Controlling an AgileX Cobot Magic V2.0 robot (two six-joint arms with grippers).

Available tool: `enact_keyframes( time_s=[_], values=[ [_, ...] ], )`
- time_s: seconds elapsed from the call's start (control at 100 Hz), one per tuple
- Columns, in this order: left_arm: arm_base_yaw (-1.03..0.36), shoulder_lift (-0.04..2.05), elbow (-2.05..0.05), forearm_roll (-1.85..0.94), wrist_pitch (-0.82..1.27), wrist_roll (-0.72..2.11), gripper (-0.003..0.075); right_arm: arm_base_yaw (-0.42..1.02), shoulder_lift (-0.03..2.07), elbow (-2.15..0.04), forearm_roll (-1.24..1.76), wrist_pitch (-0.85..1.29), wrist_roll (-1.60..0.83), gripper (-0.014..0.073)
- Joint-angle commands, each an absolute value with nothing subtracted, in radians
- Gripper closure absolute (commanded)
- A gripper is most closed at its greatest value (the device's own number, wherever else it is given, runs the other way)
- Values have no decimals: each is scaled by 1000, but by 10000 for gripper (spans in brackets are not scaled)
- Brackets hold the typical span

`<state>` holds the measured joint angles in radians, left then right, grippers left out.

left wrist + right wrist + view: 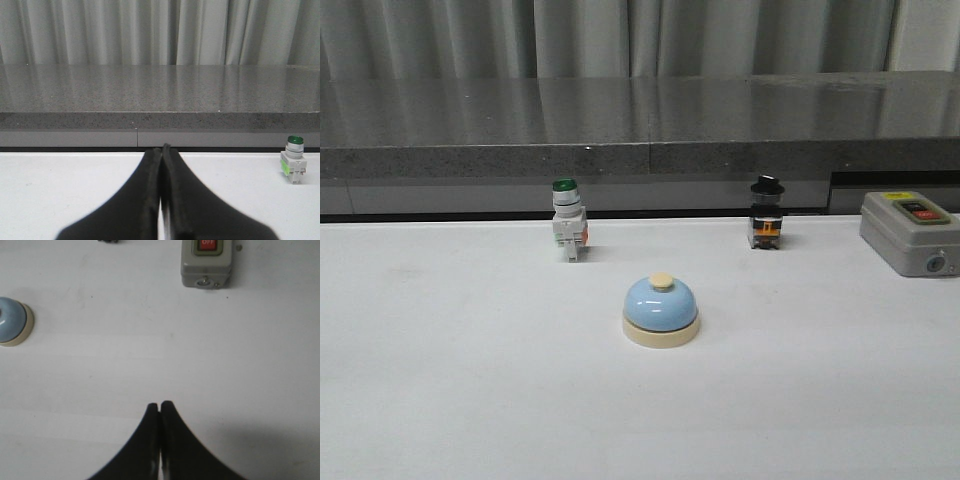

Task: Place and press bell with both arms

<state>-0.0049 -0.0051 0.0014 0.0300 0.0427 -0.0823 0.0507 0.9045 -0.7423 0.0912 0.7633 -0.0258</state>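
The light-blue bell [661,310] with cream base and cream button stands upright in the middle of the white table, apart from everything else. It also shows at the edge of the right wrist view [12,321]. Neither arm shows in the front view. My left gripper [161,149] is shut and empty, level over the table and facing the grey ledge. My right gripper [160,404] is shut and empty above bare table, well clear of the bell.
A green-capped white push-button switch [568,220] stands behind the bell to the left, also in the left wrist view [294,159]. A black-capped switch [766,212] stands back right. A grey button box [910,232] sits far right, also in the right wrist view [206,262]. A grey ledge [640,140] runs along the back.
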Motion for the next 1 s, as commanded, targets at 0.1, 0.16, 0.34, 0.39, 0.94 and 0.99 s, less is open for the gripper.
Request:
enact_keyframes(
  time_s=[0.1, 0.16, 0.34, 0.39, 0.94, 0.99],
  values=[
    [-5, -35, 44, 30, -35, -87, 741, 44, 745, -696, 101, 653, -21, 653],
    [-5, -35, 44, 30, -35, -87, 741, 44, 690, -670, 102, 637, -21, 653],
    [-5, -35, 44, 30, -35, -87, 741, 44, 540, -609, 102, 608, -21, 653],
    [-5, -35, 44, 30, -35, -87, 741, 44, 503, -595, 102, 608, -21, 653],
    [-5, -35, 44, 30, -35, -87, 741, 44, 143, -337, 83, 384, -21, 653],
    [-5, -35, 44, 30, -35, -87, 741, 44, 120, -310, 77, 364, -21, 653]
  ],
)
